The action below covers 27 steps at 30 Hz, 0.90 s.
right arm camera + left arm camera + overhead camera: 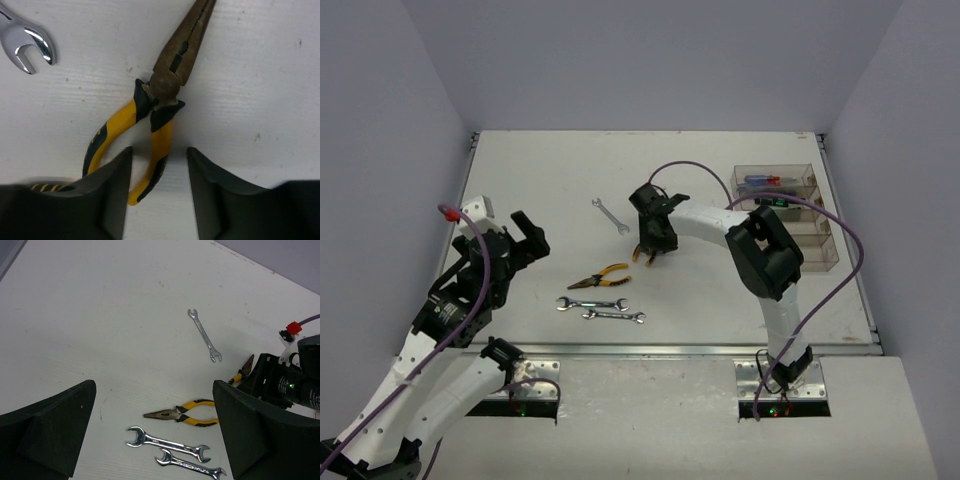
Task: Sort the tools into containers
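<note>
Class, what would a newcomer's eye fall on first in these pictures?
The right gripper at mid-table, fingers straddling one yellow handle of the pliers. Nearby lie second pliers and three silver wrenches; clear containers holding screwdrivers stand at the right edge.

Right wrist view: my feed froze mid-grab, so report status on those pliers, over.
Left gripper open, empty. Right gripper open, jaws straddling one handle of the yellow-and-black-handled long-nose pliers, not yet clamped. Silver open-end wrench nearby, clear of jaws.
</note>
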Each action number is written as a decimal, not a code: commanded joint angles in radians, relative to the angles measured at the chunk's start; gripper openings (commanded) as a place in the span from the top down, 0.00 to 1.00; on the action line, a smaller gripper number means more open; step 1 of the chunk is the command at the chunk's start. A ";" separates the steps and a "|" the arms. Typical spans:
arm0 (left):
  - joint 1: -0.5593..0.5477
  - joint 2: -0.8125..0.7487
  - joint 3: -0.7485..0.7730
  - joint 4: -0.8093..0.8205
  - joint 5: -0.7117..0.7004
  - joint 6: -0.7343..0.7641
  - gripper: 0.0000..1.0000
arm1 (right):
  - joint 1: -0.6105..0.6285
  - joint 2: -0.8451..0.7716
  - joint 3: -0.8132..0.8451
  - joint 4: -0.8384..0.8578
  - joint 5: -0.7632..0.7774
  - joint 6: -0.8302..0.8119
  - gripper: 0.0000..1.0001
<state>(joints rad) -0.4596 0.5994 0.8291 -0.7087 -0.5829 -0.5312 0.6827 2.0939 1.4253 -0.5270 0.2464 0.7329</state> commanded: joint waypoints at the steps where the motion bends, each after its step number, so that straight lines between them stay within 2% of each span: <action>1: 0.010 -0.020 0.008 0.024 0.003 0.005 0.00 | -0.024 0.047 0.029 0.015 -0.031 0.100 0.62; 2: 0.010 -0.022 0.008 0.023 0.003 0.005 0.00 | -0.026 0.046 0.015 0.016 -0.024 0.102 0.64; 3: 0.010 -0.026 0.008 0.024 0.003 0.005 0.00 | -0.025 0.037 -0.001 0.023 -0.020 0.116 0.76; 4: 0.010 -0.029 0.008 0.025 0.003 0.005 0.00 | -0.025 0.031 -0.013 0.028 -0.019 0.124 0.84; 5: 0.010 -0.031 0.008 0.025 0.003 0.005 0.00 | -0.024 0.030 -0.018 0.027 -0.022 0.126 0.87; 6: 0.010 -0.035 0.008 0.025 0.003 0.005 0.00 | -0.024 0.028 -0.019 0.023 -0.026 0.130 0.96; 7: 0.010 -0.038 0.008 0.025 0.003 0.005 0.00 | -0.023 0.025 -0.021 0.016 -0.026 0.131 1.00; 13: 0.010 -0.063 0.005 0.027 0.003 0.005 0.00 | -0.029 -0.121 -0.116 0.071 -0.036 0.123 1.00; 21: 0.010 -0.073 0.005 0.029 0.005 0.005 0.00 | -0.143 -0.371 -0.389 0.297 -0.209 0.178 1.00; 27: 0.010 -0.081 0.005 0.028 0.004 0.005 0.00 | -0.187 -0.499 -0.437 0.300 -0.234 0.161 1.00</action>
<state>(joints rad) -0.4583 0.5298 0.8291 -0.7081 -0.5831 -0.5312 0.5048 1.7076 0.9935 -0.3296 0.0571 0.8833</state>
